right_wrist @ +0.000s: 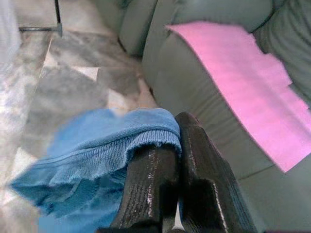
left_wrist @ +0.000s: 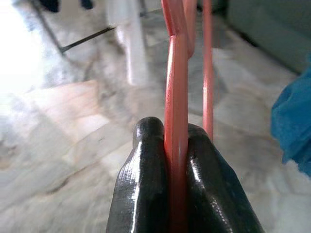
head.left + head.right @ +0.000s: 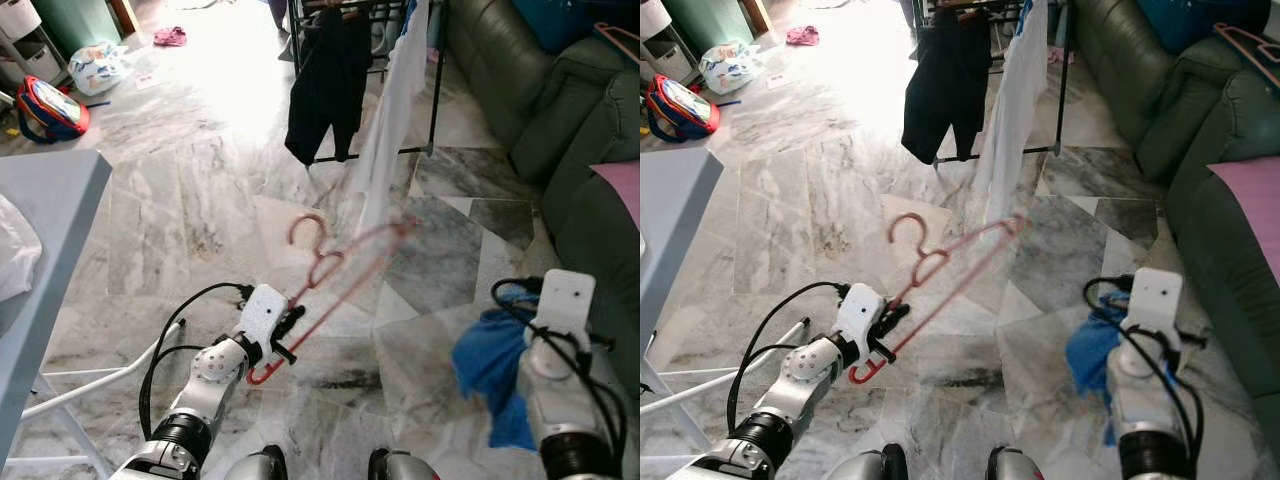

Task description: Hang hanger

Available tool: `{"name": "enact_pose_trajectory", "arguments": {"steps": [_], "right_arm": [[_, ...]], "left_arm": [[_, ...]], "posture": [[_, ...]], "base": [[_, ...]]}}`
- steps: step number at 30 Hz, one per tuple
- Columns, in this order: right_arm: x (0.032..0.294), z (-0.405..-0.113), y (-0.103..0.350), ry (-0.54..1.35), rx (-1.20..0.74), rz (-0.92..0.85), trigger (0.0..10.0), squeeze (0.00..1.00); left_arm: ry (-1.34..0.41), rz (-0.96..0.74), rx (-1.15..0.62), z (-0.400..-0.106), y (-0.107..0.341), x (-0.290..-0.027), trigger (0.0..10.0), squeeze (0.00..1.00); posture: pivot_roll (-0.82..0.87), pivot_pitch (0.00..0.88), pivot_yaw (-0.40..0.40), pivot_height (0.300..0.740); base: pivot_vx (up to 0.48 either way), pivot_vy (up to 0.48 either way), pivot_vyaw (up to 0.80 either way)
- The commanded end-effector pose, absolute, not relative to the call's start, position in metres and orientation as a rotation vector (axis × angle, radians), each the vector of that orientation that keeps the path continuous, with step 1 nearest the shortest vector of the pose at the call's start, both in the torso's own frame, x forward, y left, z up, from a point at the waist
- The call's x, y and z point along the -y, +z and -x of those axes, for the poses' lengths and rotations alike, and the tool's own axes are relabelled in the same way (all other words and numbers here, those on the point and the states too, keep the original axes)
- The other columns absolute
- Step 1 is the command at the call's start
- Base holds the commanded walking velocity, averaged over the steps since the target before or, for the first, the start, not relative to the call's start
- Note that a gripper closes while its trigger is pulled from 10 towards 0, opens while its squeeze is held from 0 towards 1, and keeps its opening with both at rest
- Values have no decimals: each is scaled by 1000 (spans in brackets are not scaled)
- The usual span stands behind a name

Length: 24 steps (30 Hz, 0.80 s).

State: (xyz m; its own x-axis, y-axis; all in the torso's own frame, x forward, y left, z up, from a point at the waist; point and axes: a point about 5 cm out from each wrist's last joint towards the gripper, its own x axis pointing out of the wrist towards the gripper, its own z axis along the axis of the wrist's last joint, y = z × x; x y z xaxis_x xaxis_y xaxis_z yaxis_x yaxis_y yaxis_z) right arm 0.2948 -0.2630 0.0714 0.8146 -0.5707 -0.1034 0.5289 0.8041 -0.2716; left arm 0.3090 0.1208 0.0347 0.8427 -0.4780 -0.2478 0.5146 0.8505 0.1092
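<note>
Your left gripper is clamped on the red hanger, which points far-right toward the distant drying rack. Your right gripper pinches a blue cloth. The hanger looks blurred, perhaps swinging, so its hook could snag the white garment.

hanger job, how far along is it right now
Done: the left gripper is shut on the red hanger, lifted off the floor, and the right gripper is shut on a blue garment.
In hand: carrying both toward the drying rack, which stands ahead with a black garment and a white garment on it.
Left: the hanger is not yet on the rack.
</note>
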Motion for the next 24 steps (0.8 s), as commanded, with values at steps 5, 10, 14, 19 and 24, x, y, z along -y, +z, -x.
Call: {"name": "enact_pose_trajectory", "arguments": {"steps": [5, 10, 14, 19, 24], "right_arm": [[265, -296, 77, -597, -155, 227, 8196, 0], [265, -296, 77, -597, -155, 227, 8196, 0], [265, -296, 77, -597, -155, 227, 8196, 0], [265, -296, 77, -597, -155, 227, 8196, 0], [265, -296, 77, -597, -155, 227, 8196, 0]], "left_arm": [[-508, -178, -237, -308, 31, -125, 10000, 0], [-508, -178, -237, -308, 31, -125, 10000, 0], [-508, -178, -237, -308, 31, -125, 10000, 0], [-508, -178, -237, -308, 31, -125, 10000, 0], [-508, -178, -237, -308, 31, -125, 10000, 0]], "posture": [[-57, 173, 44, 740], [-57, 173, 44, 740], [-57, 173, 44, 740], [-57, 173, 44, 740], [-57, 173, 44, 740]], "base": [[0, 0, 0], [0, 0, 0], [0, 0, 0], [0, 0, 0], [0, 0, 0]]}}
